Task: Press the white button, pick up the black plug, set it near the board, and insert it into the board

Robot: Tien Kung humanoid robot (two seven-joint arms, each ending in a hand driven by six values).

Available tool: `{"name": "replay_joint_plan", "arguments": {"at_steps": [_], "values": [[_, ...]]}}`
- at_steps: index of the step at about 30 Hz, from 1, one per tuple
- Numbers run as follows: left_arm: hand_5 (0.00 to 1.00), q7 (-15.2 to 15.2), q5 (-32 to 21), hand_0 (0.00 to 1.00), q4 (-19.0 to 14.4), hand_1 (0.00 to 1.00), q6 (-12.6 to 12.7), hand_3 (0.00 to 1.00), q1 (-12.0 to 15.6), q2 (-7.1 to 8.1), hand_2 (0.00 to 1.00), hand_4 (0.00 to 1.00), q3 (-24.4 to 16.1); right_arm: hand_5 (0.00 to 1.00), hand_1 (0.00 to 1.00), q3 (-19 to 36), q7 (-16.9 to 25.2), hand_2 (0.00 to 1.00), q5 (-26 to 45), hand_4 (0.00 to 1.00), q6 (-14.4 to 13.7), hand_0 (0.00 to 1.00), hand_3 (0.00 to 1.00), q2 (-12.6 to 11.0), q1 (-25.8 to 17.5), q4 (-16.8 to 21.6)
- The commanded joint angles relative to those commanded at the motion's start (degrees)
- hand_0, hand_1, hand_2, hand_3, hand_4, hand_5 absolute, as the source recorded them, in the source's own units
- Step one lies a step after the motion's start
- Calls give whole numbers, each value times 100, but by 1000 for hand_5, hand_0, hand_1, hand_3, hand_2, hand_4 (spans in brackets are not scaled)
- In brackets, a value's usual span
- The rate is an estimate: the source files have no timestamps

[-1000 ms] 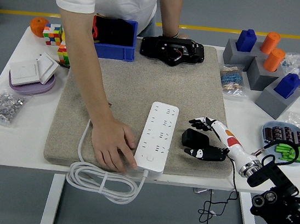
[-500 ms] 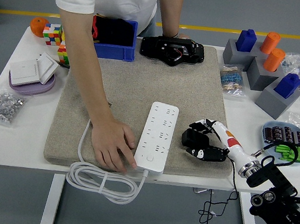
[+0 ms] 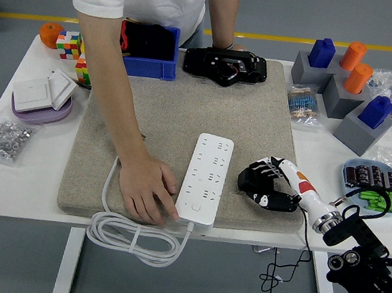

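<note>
Fingers (image 3: 263, 171) of the right hand (image 3: 269, 186): curling closed over the black plug (image 3: 250, 185), thumb and digits wrapping it on both sides, the plug lying on the mat just right of the board.

Black plug: a small dark blocky body, mostly covered by the hand; prongs not discernible.

Board (image 3: 204, 179): a long white plastic power strip with rounded corners, lying lengthwise on the mat, rows of sockets running along it and a small white button (image 3: 197, 206) sitting near its near end. A white cable (image 3: 133, 238) is trailing from that end and hanging in loose loops off the table's front edge.

Person's hand (image 3: 147, 188): resting flat on the mat, fingertips touching the board's near left corner; the other forearm is reaching to a black device (image 3: 225, 66) at the mat's far edge.

Mat (image 3: 179, 108): a beige felt-like rectangular pad covering the middle of the white table (image 3: 12, 173).

Containers: a blue bin (image 3: 166, 56) holding dark items with a red part; a purple dish (image 3: 38, 108) carrying white switch plates; a clear bag (image 3: 2, 137) of small metal parts; grey blocks (image 3: 346, 101) seating blue and orange pegs; a round tray (image 3: 366, 180) holding dark cylinders and green pieces.

Left hand: not in view.
</note>
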Motion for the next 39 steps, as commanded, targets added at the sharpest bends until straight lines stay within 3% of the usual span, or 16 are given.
{"name": "replay_joint_plan", "arguments": {"at_steps": [5, 6, 14, 27, 39], "values": [[544, -1, 1, 773, 0, 709, 0, 733, 2, -2, 665, 651, -5, 2, 461, -39, 137, 508, -22, 723, -114, 493, 593, 5, -2, -24], [545, -1, -4, 773, 0, 710, 1, 733, -1, -3, 665, 650, -6, 2, 326, -46, 162, 399, -23, 730, -129, 401, 547, 4, -2, -20], [546, -3, -2, 772, 0, 710, 0, 733, -2, -2, 665, 650, -19, 2, 307, 40, 284, 389, -121, 717, -274, 389, 553, -14, -28, 247], [546, 7, 12, 773, 0, 711, -5, 733, 5, 8, 664, 651, -29, 2, 302, -227, 36, 386, -432, 743, -392, 382, 555, -21, 79, 1008], [547, 19, 33, 773, 0, 710, -19, 733, -15, 40, 665, 650, 1, 2, 296, -732, -142, 383, -934, 748, -532, 375, 553, 127, 448, 866]]}}
